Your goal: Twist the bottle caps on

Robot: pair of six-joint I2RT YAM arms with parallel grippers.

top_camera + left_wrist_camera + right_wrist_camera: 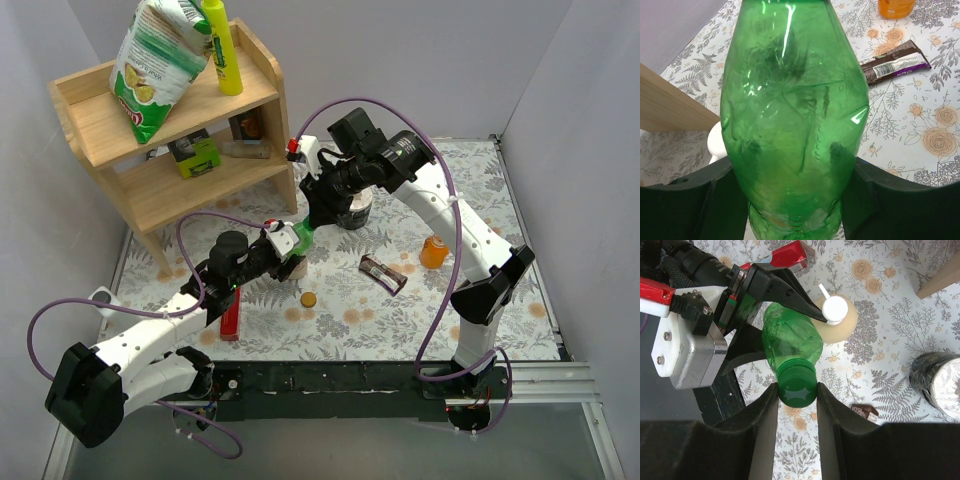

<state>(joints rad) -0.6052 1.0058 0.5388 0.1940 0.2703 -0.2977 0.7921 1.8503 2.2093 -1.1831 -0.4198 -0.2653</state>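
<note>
While the left gripper (795,205) squeezes the green bottle (795,100) up over the table (500,200), the right gripper (797,390) pinches the dark green cap (796,377) on its neck. It should turn gently and keep the cap flat.

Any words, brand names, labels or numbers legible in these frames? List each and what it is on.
Nothing can be read with certainty.
Chip bag: red logo and print, too small to read.
Yellow bottle: green label, too small to read.
Snack bar: white and purple wrapper print, blurred.
Green box: print too small to read.
Green bottle: no label visible.
</note>
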